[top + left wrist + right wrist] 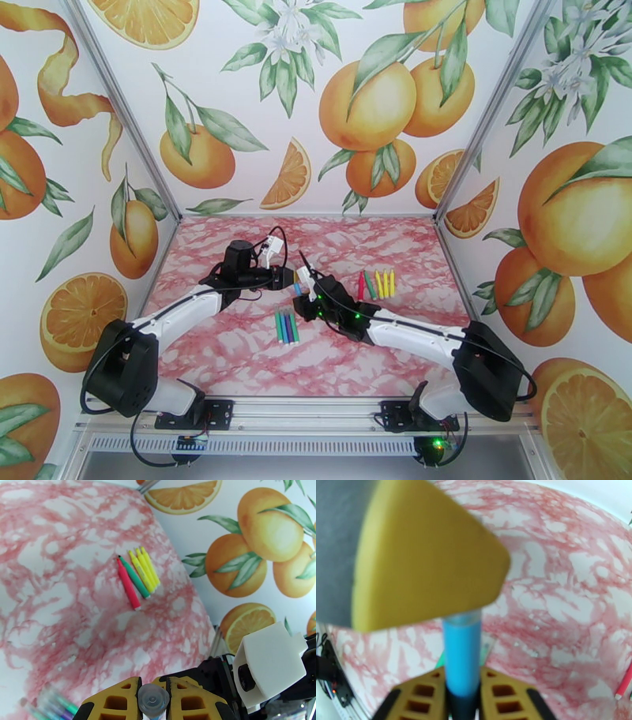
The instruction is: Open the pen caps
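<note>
Lying nearest the arm bases: near cluster of thin plastic markers (pixel 286 325), green, blue and purple, side by side on the pink marbled tabletop (pixel 229 359). No gripper touches them. Whether their caps are on is too small to tell.

Item in hand, above mid-table: one blue cylindrical plastic marker (pixel 462 657).
- right gripper (pixel 462 695): yellow fingers closed on the lower barrel.
- left gripper (pixel 292 279): fingers clamped on the translucent bluish pen cap (pixel 153 698) at the marker's other end.
- Cap and barrel look joined, with no gap visible between them.

Further back and to the right: far row of five markers (pixel 138 576), one red, one green and three yellow, lying parallel and touching, well apart from both grippers. Their ends look tapered and uncapped.

Backdrop: white panels printed with oranges, slices, leaves and blossom (pixel 367 103).

Progress, as a judgement: about midway. One cap is gripped and set up for pulling, but it is not yet off. Only the near cluster on the table appears to await its turn.

Brands, labels, writing: none legible on markers, arms or walls.
</note>
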Robot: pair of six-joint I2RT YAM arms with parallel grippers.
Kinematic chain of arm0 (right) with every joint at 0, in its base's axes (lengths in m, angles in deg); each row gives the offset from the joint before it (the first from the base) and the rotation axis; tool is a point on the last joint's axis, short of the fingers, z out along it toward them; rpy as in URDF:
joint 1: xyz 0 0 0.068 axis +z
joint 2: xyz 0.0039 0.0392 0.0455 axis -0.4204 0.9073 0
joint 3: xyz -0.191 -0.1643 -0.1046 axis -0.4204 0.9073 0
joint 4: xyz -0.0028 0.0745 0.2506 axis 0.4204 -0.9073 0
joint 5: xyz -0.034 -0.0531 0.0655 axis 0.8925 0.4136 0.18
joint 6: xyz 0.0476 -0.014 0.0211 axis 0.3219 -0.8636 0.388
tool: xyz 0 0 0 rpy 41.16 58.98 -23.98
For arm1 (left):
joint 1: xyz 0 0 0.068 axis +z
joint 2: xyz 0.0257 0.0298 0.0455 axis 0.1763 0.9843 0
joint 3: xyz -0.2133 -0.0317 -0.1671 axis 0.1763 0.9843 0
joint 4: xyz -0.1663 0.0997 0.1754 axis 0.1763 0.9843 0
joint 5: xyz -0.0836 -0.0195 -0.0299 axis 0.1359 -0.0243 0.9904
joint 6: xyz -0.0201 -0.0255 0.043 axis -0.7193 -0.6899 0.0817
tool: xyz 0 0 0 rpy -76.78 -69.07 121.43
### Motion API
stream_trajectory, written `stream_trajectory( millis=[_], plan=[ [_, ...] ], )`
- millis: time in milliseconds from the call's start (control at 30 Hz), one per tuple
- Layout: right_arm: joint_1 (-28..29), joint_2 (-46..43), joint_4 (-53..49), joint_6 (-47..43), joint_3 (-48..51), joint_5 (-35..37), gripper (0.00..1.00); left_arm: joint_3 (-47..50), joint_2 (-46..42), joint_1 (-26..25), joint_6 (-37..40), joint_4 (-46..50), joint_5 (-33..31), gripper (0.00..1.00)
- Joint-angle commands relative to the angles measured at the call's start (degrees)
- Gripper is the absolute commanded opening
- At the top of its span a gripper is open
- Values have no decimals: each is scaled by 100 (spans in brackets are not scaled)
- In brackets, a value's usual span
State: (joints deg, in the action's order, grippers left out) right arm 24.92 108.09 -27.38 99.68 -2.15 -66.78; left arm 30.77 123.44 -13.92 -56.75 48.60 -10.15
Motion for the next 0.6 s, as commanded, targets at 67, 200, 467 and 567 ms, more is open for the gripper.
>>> stream_trajectory(
  millis=[67, 200, 467, 567],
  plan=[
    [-47, 71, 187, -65, -76, -164, 15, -255, 53, -18, -35, -92, 132, 2],
    [-44, 66, 201, -114, -38, -226, 11, -286, 57, -17, -59, -100, 35, 1],
    [-42, -42, 197, -225, 172, -305, 4, -293, 32, 65, -152, -168, -347, 0],
    [-47, -81, 185, -260, 269, -315, 1, -312, 62, 120, -206, -197, -443, 0]
  ],
)
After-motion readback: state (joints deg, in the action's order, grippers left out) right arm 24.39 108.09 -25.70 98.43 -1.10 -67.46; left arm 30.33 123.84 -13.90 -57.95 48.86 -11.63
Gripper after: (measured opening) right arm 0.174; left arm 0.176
